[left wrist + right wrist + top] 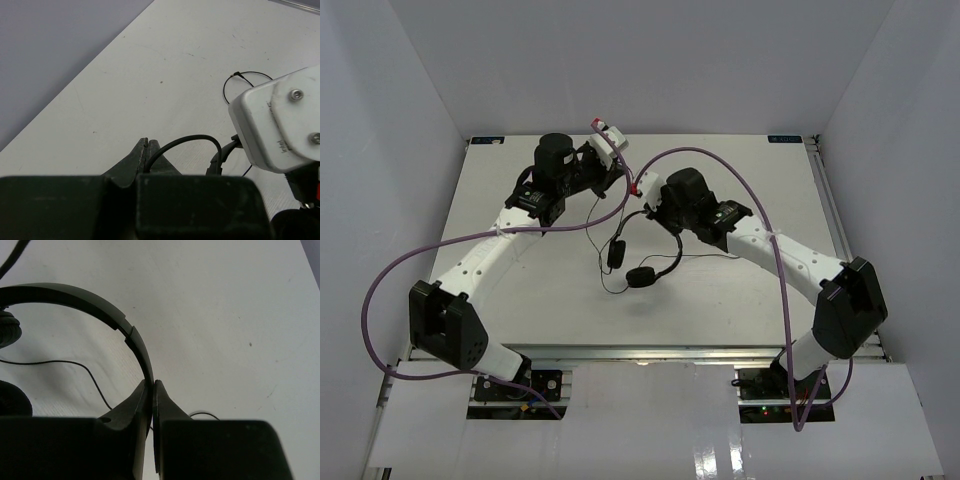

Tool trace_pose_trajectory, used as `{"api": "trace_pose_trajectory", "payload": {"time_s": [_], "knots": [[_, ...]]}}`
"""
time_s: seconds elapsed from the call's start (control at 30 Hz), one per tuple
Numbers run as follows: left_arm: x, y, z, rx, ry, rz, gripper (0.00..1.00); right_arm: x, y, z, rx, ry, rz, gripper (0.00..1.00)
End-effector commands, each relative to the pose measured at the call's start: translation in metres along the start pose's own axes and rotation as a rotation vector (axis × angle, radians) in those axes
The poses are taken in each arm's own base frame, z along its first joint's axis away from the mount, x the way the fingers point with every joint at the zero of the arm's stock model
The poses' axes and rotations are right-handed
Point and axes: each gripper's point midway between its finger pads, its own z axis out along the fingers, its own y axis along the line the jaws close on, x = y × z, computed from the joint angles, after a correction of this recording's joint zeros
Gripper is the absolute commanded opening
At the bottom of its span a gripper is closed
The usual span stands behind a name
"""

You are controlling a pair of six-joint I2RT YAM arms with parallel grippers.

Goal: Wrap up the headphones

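Note:
The black headphones [640, 277] hang from my right gripper [646, 211], which is shut on the thin headband [100, 307] and holds it over the middle of the table. Both earpads show at the left edge of the right wrist view. My left gripper [610, 180] sits just to the far left of the right one, with its fingers [142, 150] pressed together on the black cord [190, 140]. The cord [592, 232] droops from it to the table and runs back toward the earpads. A thin loop of cord [246, 80] lies on the table further off.
The right wrist's white camera housing [280, 125] is very close to my left gripper. Thick purple robot cables [450, 250] arc over both arms. The white table [750, 170] is closed in by grey walls on three sides.

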Motion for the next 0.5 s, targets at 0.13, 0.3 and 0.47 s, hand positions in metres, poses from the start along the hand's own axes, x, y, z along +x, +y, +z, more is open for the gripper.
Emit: {"api": "trace_pose_trajectory", "payload": {"time_s": [0.13,0.3,0.47], "knots": [[-0.014,0.007,-0.008,-0.053,-0.028,0.021,0.0,-0.087,0.01,-0.058,-0.112,-0.343,0.047,0.08],[-0.006,0.014,0.001,-0.072,-0.007,0.009,0.0,-0.102,0.013,-0.083,-0.134,-0.435,0.007,0.08],[-0.009,0.019,0.008,-0.079,-0.009,-0.006,0.0,-0.105,0.016,-0.093,-0.146,-0.465,-0.018,0.08]]}}
